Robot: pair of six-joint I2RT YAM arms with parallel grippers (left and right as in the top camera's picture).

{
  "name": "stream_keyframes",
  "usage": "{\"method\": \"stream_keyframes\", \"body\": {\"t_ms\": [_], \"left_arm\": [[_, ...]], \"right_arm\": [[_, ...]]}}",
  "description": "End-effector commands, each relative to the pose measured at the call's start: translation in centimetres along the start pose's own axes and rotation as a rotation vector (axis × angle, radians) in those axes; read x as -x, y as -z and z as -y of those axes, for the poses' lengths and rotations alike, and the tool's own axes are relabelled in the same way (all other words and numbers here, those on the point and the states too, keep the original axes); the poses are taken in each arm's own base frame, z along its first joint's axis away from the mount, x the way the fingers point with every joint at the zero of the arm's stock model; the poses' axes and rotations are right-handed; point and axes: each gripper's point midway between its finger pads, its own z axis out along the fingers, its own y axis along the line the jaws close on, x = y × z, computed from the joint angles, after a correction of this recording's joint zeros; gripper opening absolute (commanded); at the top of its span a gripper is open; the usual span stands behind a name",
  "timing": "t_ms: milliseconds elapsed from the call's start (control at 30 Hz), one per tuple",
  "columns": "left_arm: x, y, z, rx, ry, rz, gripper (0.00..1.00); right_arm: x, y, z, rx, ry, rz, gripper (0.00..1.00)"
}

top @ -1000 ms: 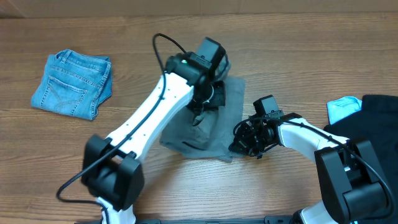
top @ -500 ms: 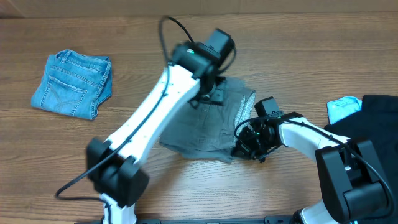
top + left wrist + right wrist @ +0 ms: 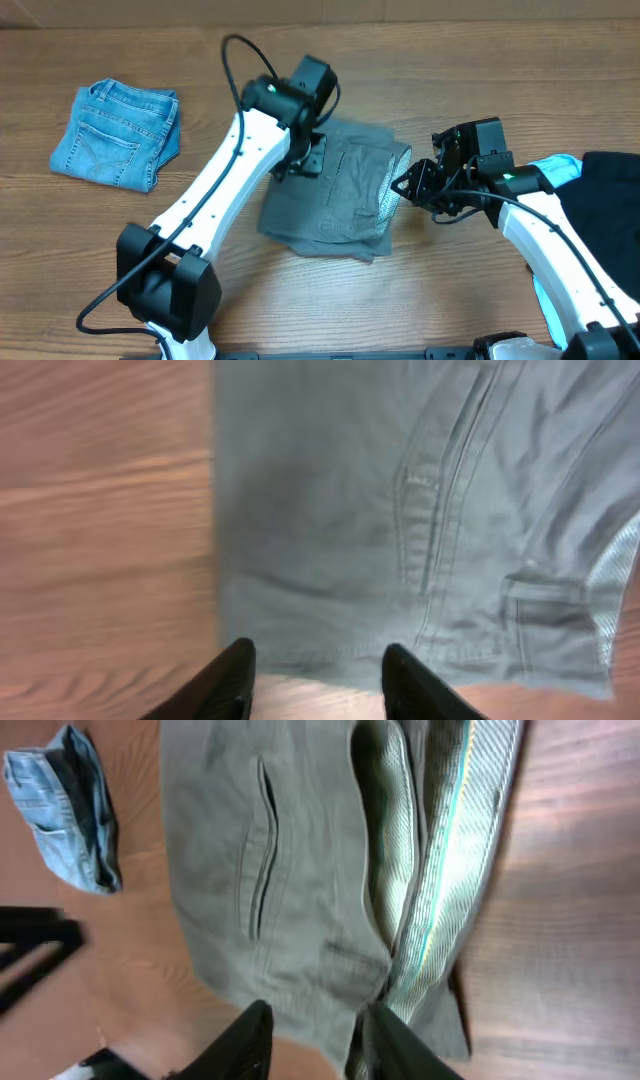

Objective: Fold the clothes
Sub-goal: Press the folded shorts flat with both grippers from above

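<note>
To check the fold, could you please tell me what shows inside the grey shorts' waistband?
Inside the grey shorts, a pale striped lining with a teal stripe shows; anything deeper is covered by fabric.

Seemingly open tabletop (image 3: 430, 300) around grey shorts (image 3: 335, 205)

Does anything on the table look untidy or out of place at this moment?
Yes. The grey shorts lie unevenly folded: at their right edge the waistband gapes open, showing its striped lining. The folded jeans look neat.

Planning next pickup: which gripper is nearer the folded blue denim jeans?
Left: left gripper is over the grey shorts' edge facing the jeans; right gripper, at their opposite edge.
</note>
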Motion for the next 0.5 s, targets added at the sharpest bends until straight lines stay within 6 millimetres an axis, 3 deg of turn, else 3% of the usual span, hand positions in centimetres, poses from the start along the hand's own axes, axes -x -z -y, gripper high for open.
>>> {"method": "stream_keyframes", "body": {"t_ms": [0,167,233,300,433,467], "left_arm": [[-2.8,-4.3,1.0,-0.085,-0.055,-0.099,0.41],[-6.2,-9.0,0.3,-0.083,-0.058,-0.172,0.37],[-7.6,-10.4,-0.2,-0.074,-0.057,-0.197,0.36],[-8.3,-11.2,-0.6,-0.062,-0.057,-0.208,0.36],[-9.5,-12.6,-1.1,-0.054,-0.055,-0.222,0.35],[-9.6,-12.7,-1.2,-0.05,-0.056,-0.221,0.35]], "right_arm": [[0.5,-2.9,1.4,-0.057,-0.004,-0.025,0.36],[1.0,-7.3,2.2,-0.052,0.016,-0.065,0.4],[1.1,-8.3,2.2,-0.045,0.023,-0.072,0.2],[1.4,-8.1,3.2,-0.092,0.014,-0.053,0.04],[3.0,-5.2,9.0,-0.354,-0.097,0.03,0.04],[3.3,-4.6,9.6,-0.375,-0.115,0.039,0.04]]}}
